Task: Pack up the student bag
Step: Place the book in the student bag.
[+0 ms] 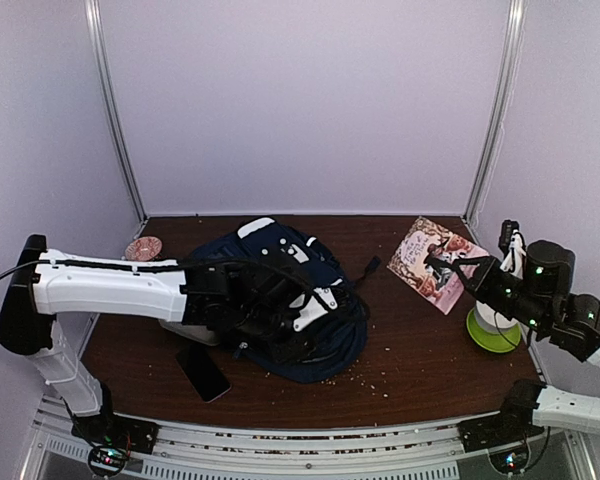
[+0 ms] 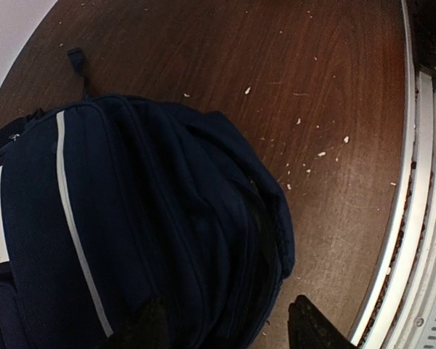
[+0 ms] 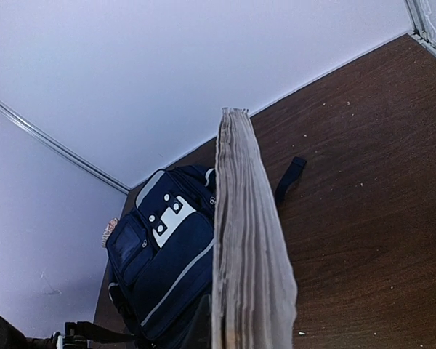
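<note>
The student bag (image 1: 280,300), navy with thin white stripes, lies in the middle of the table. My left gripper (image 1: 310,312) hovers over its near right side. In the left wrist view, the left gripper (image 2: 229,331) stands open: one finger is over the student bag (image 2: 131,218), the other over bare wood beside its edge. My right gripper (image 1: 465,272) is shut on a picture-covered book (image 1: 430,258), held above the table at the right. In the right wrist view, the book's (image 3: 247,254) page edge stands upright in the right gripper (image 3: 240,342), with the student bag (image 3: 167,254) beyond it.
A black phone (image 1: 202,372) lies at the bag's near left. A pinkish round item (image 1: 143,247) sits at the back left. A green and white object (image 1: 492,330) stands under my right arm. Crumbs dot the wood. The table's metal rail (image 2: 400,218) runs close to my left gripper.
</note>
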`<state>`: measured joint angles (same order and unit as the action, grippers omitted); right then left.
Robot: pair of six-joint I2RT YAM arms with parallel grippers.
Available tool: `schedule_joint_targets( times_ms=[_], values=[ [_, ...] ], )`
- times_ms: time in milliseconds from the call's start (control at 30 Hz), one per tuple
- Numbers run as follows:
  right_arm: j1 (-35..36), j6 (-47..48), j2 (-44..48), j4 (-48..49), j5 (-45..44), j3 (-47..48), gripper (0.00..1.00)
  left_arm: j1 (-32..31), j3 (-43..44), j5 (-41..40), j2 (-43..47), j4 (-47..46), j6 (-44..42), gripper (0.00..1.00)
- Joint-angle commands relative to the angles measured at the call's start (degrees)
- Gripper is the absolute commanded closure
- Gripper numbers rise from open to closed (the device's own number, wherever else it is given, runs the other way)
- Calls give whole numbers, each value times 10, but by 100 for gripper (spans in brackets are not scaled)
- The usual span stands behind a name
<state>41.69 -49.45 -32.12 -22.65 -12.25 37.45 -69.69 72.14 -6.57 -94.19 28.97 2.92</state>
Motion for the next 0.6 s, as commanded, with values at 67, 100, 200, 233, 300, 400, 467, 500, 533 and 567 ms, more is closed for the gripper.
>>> schedule_joint_targets(
  times_ms=[67, 100, 200, 233, 300, 400, 467, 500, 533, 567],
  values=[
    [-4, 0, 8, 7, 1, 3, 100, 2, 68, 23, -73, 20, 35, 39],
    [-3, 0, 8, 7, 2, 3, 100, 3, 75, 9, -87, 24, 38, 37],
    [-4, 0, 12, 5, 3, 3, 100, 8, 90, -16, -109, 27, 41, 35],
    [-4, -1, 14, 4, 3, 2, 100, 11, 94, -21, -114, 27, 41, 35],
    [-4, -2, 17, 4, 2, -1, 100, 15, 101, -31, -122, 27, 41, 35],
    [-4, -4, 21, 6, 3, -4, 100, 22, 117, -57, -140, 37, 43, 35],
    [-4, -5, 22, 7, 3, -4, 100, 28, 123, -65, -156, 45, 45, 35],
    [-4, -5, 23, 8, 2, -4, 100, 29, 124, -66, -160, 46, 46, 35],
    [-4, -5, 23, 8, 2, -5, 100, 31, 125, -71, -165, 45, 47, 36],
    [-4, -5, 23, 8, 3, -5, 100, 32, 126, -75, -168, 46, 47, 36]
  ],
)
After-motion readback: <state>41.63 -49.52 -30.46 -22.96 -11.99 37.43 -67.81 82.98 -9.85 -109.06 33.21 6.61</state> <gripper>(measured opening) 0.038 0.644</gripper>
